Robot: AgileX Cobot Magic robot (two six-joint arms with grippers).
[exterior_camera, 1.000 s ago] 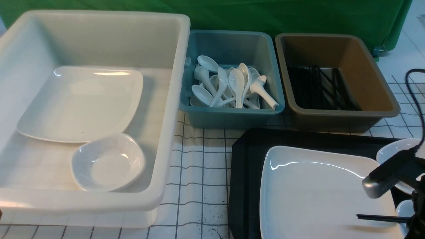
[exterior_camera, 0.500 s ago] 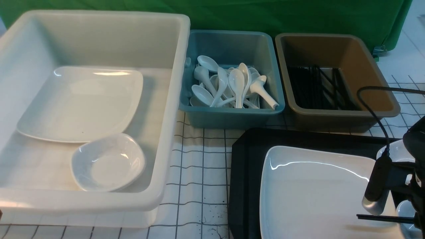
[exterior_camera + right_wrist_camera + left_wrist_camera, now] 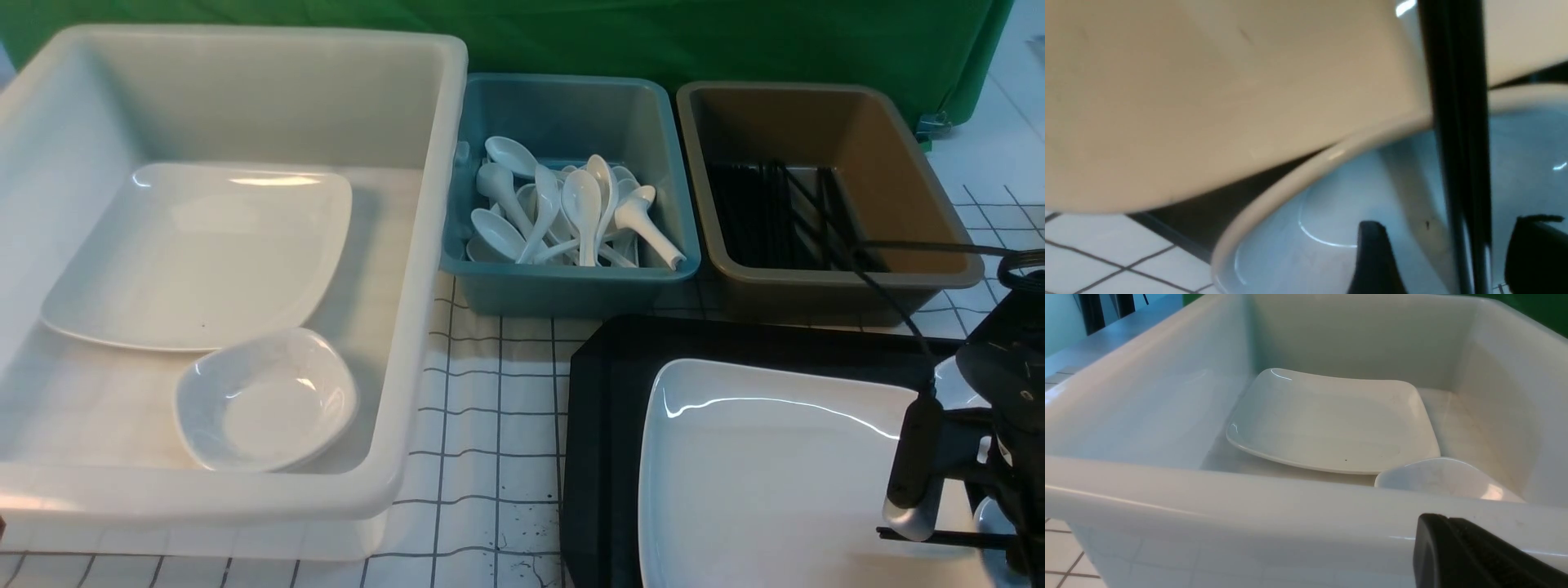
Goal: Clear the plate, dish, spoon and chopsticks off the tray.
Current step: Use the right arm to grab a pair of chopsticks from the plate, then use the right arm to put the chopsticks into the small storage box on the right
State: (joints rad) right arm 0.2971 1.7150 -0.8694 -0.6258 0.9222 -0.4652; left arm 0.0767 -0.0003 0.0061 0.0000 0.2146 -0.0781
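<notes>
- The left end effector [image 3: 1474, 555] shows only as a black corner in its wrist view, just outside the near wall of the large white plastic tub [image 3: 453, 163]. Its jaws are closed on nothing.
- The white tub holds a second white rounded-square plate [image 3: 196, 253] and a small white dish [image 3: 265, 400]. Neither has moved in the last second.
- The teal plastic tub [image 3: 571, 294] of white soup spoons [image 3: 571, 212] and the brown plastic tub [image 3: 816, 298] of black sticks [image 3: 775, 216] are unchanged.
- The black rectangular plastic tray [image 3: 604, 425] sits on the gridded tabletop [image 3: 490, 408]. The large glossy white rounded-square plate [image 3: 759, 474] remains on it, unmoved.
- The pair of thin black chopsticks [image 3: 939, 536] lies across the plate's near right edge, in the same position as before.
- Change noted: the right arm has swung from tilted to upright and dropped over that corner. Judgement: the chopstick pick is beginning, and the plate and chopsticks are not yet off the tray.
- The right end effector [image 3: 1453, 224] has its jaws spread wide. One finger stands on either side of the chopsticks, with a gap on each side and nothing gripped.
</notes>
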